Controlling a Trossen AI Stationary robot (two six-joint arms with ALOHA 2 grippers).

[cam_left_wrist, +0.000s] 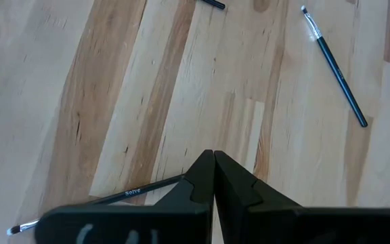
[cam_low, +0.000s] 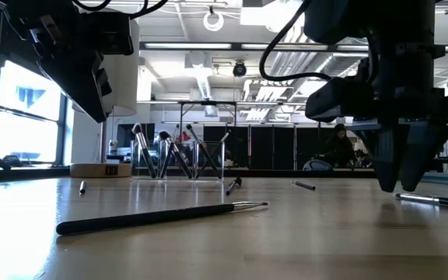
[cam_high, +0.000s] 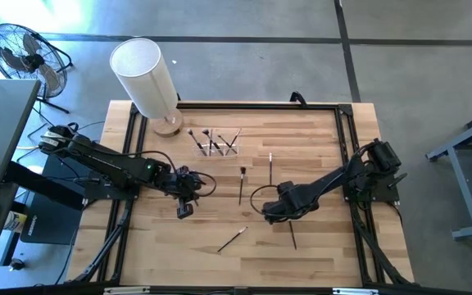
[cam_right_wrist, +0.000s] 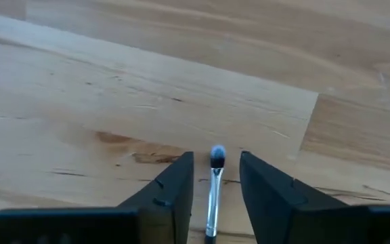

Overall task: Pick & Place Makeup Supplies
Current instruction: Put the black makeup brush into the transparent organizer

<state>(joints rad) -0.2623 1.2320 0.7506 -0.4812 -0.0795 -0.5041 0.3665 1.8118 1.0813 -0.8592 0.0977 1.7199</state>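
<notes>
Wooden table (cam_high: 318, 254) carries a tall white cylinder (cam_high: 144, 78) at its far left corner, w/ a clear holder (cam_high: 217, 143) of brushes beside it. Right gripper (cam_right_wrist: 213, 177) hangs low near table centre, jaws apart, straddling a black-handled brush (cam_right_wrist: 214, 190) lying on the wood (prob. not touching it). Left gripper (cam_left_wrist: 213, 177) is left of centre, jaws together, nothing in them. Loose brushes: several mid-table (cam_high: 242, 183), one toward the front edge (cam_high: 233, 239).

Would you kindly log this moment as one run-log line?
right gripper: open, straddling brush on table | left gripper: shut, empty, waiting above table
</notes>
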